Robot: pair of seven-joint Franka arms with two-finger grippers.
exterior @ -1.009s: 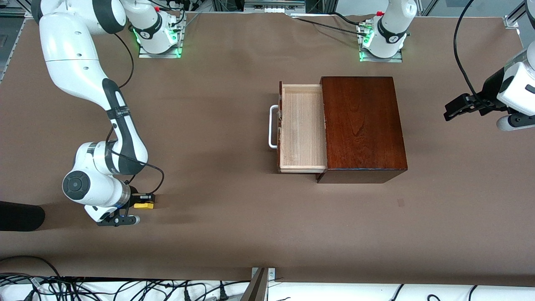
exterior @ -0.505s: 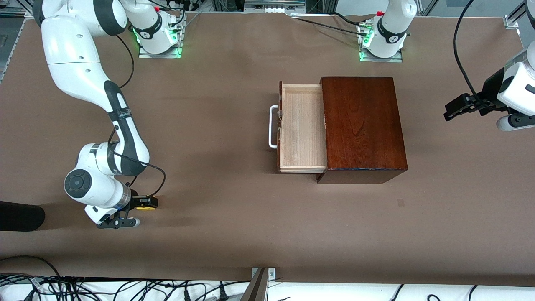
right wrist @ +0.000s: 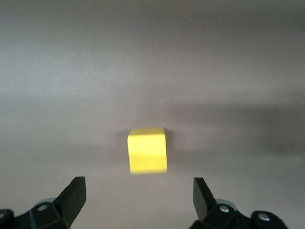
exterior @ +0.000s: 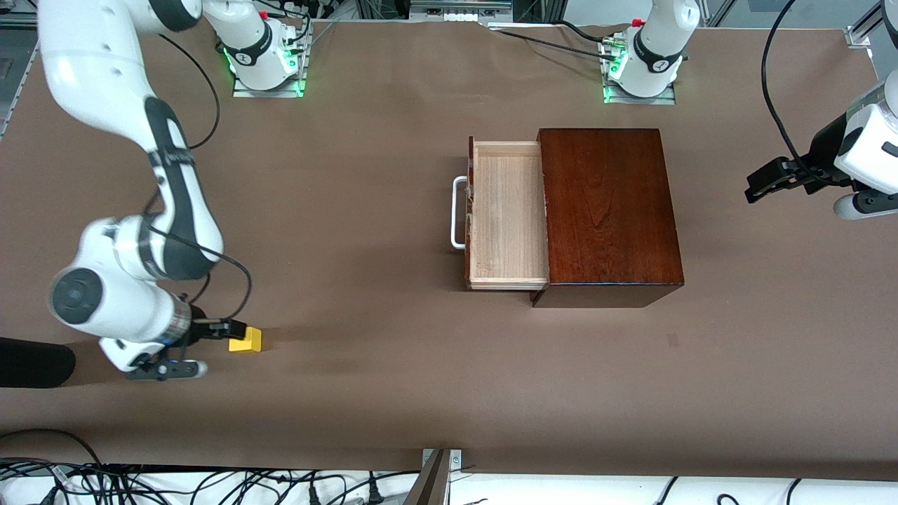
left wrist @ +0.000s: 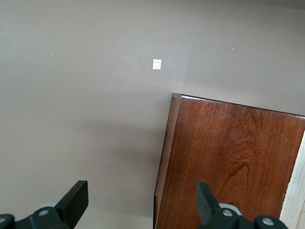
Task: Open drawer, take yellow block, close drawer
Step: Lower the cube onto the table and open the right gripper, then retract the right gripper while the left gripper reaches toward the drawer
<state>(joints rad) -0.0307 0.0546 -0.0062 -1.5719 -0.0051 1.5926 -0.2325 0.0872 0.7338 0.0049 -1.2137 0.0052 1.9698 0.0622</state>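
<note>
The yellow block [exterior: 245, 340] sits alone on the brown table toward the right arm's end, nearer to the front camera than the drawer. My right gripper [exterior: 221, 335] is open just beside it and holds nothing. In the right wrist view the block [right wrist: 147, 150] lies ahead of the open gripper [right wrist: 138, 195]. The drawer [exterior: 506, 210] stands pulled out of the dark wooden box [exterior: 607, 210], its pale tray empty and its white handle [exterior: 457, 210] facing the right arm's end. My left gripper [exterior: 761, 184] waits open in the air at the left arm's end, also seen in its own wrist view [left wrist: 143, 202].
A black object [exterior: 35, 361] lies at the table edge beside the right arm. Cables run along the table edge nearest to the front camera. A small pale mark [exterior: 672, 340] is on the table; it also shows in the left wrist view [left wrist: 157, 64].
My right gripper has let go of the yellow block and drawn back toward the right arm's end. The block stays on the table. The left arm has not moved.
</note>
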